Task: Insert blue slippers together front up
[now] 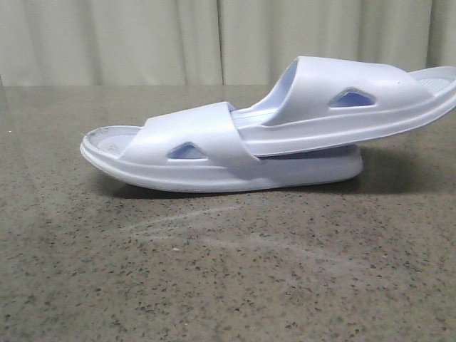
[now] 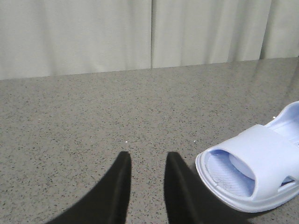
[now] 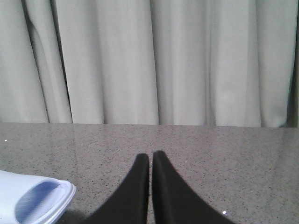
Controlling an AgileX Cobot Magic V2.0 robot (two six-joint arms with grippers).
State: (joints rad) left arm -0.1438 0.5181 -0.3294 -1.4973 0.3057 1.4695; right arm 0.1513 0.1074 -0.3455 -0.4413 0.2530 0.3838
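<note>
The blue slippers (image 1: 249, 135) sit nested on the worktop (image 1: 214, 271): in your front view the lower slipper (image 1: 178, 153) lies flat, and the upper slipper (image 1: 342, 103) has one end pushed under the lower one's strap, its other end raised and reaching past the right of the lower sole. Soles are down and straps up on both.

Neither arm holds anything. Your left pincer (image 2: 147, 161) hangs parted and empty just beside an end of the pair (image 2: 252, 172); your right pincer (image 3: 150, 161) is closed with its tips nearly touching, near the other end (image 3: 32, 200).

The risk now looks like your own retreat. The left pincer is close enough that a sideways sweep could clip the rim and drag the lower slipper out from under. The upper slipper rests tilted and overhanging, so a nudge could lever it out of the strap.

No containers are in view.
</note>
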